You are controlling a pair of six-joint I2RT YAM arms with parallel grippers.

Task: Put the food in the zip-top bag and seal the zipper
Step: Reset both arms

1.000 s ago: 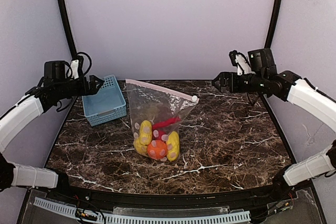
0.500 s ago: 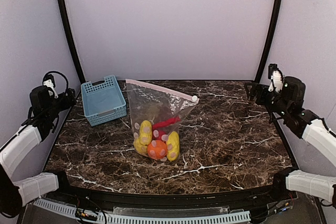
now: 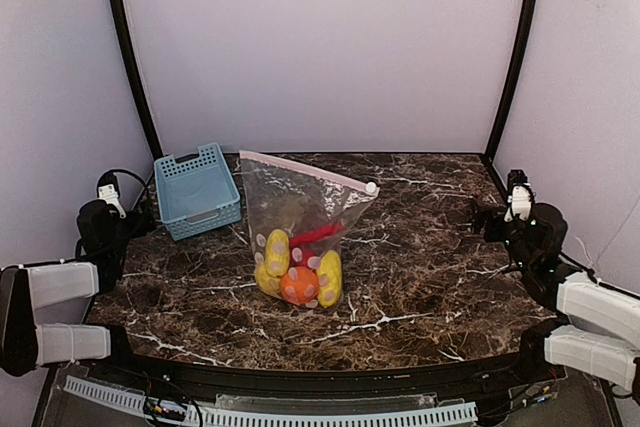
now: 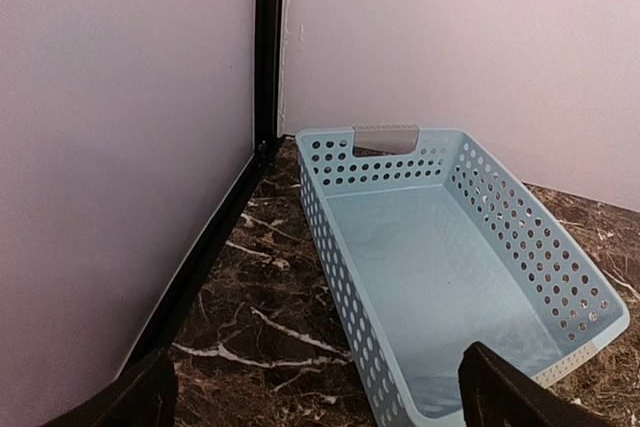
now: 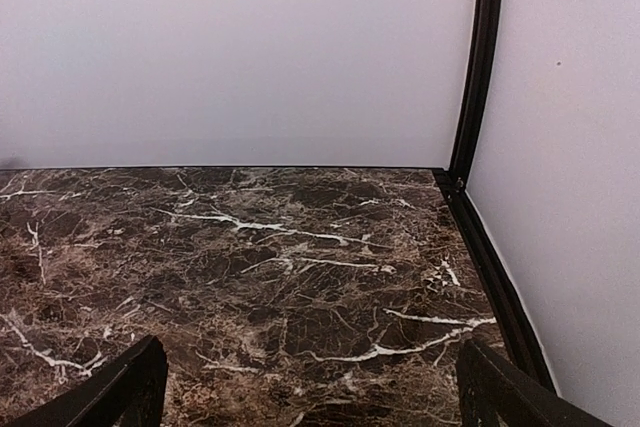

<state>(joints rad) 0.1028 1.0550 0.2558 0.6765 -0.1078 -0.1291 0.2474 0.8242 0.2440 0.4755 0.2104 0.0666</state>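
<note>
The zip-top bag (image 3: 300, 202), clear with white dots, lies mid-table. Through its plastic I see the food at the near end: yellow pieces (image 3: 277, 252), an orange ball (image 3: 299, 285), a round red piece (image 3: 301, 256) and a red chili (image 3: 318, 235). The pink zipper (image 3: 305, 169) runs along the far edge, its white slider (image 3: 371, 188) at the right end. My left gripper (image 3: 138, 215) (image 4: 318, 392) is open and empty, low at the table's left edge, facing the basket. My right gripper (image 3: 488, 222) (image 5: 315, 392) is open and empty over bare marble at the right edge. Both are far from the bag.
A blue-grey slatted basket (image 3: 167, 169) (image 4: 330, 237) stands empty at the back left, just ahead of my left gripper. Dark marble table (image 3: 440, 267) (image 5: 300, 247) is bounded by black corner posts and pale walls on three sides.
Both arms have drawn back and dropped from raised positions near the back to low folded poses at the table's sides. The bag and basket have not moved.
</note>
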